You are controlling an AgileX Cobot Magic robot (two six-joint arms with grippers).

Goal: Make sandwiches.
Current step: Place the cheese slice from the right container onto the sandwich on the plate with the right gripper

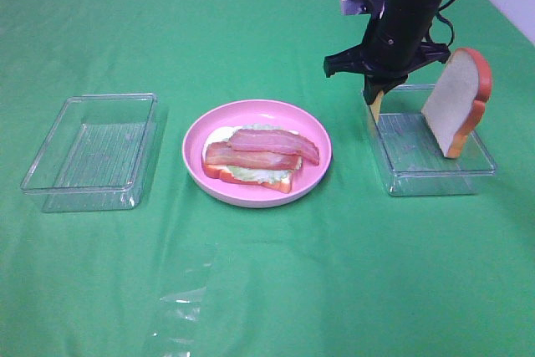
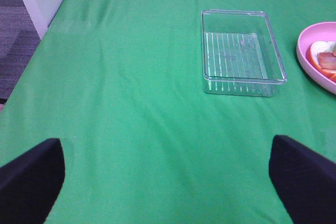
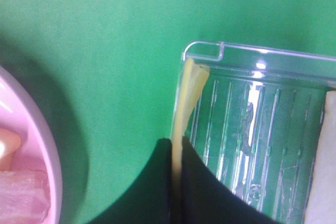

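Clamped edge-on in the right gripper (image 3: 176, 153), the yellow cheese square (image 3: 188, 95) is held at the far-left corner of the right tray (image 1: 435, 175), where 1 bread slice (image 1: 457, 102) leans. Cheese fetching is judged underway; lifting and carrying to the bacon (image 1: 266, 146) stack on the pink plate (image 1: 318, 169) is called for. The left gripper (image 2: 168, 174) is spread wide, apparently empty.

Plate (image 1: 257, 194) between two trays (image 1: 89, 153)
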